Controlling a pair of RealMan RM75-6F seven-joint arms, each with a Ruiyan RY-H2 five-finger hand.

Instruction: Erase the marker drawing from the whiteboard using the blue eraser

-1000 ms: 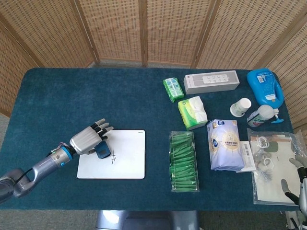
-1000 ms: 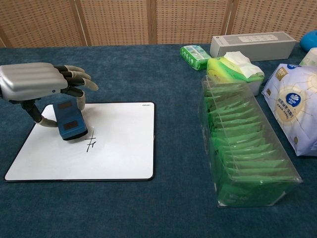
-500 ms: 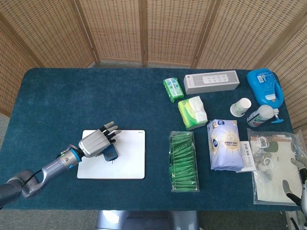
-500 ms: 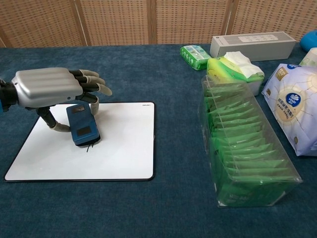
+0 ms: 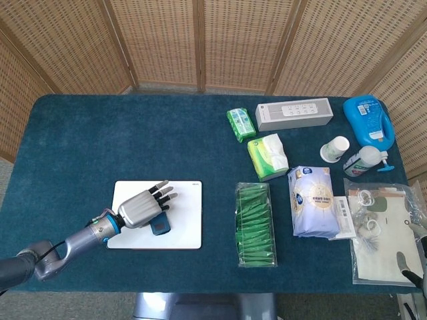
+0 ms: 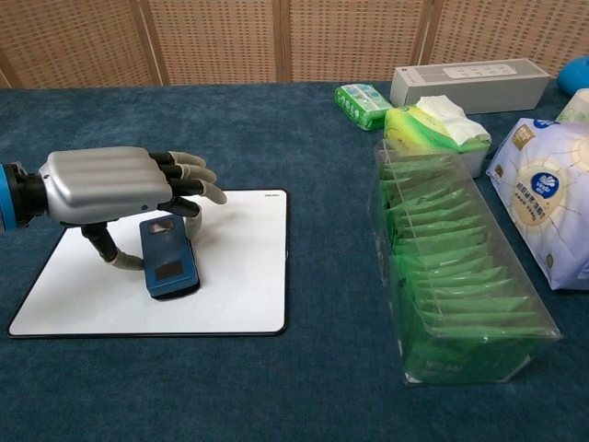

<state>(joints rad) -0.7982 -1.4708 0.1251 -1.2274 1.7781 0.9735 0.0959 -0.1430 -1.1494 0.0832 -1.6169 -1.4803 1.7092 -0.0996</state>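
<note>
A white whiteboard lies on the blue cloth at the table's front left. No marker strokes show on its visible surface. My left hand grips the blue eraser, which lies flat on the board under the fingers. The thumb curls round the eraser's left side. At the frame's lower right corner only the fingertips of my right hand show, spread apart with nothing between them, beside a clear bag.
A clear box of green packets stands right of the board. Further right lie a white tissue pack, a clear bag of small parts, a green tissue pack, a white box, a cup and a blue jug.
My left hand has slid the eraser to the right and toward the front edge over the board. The marker cross seen a second ago no longer shows.
</note>
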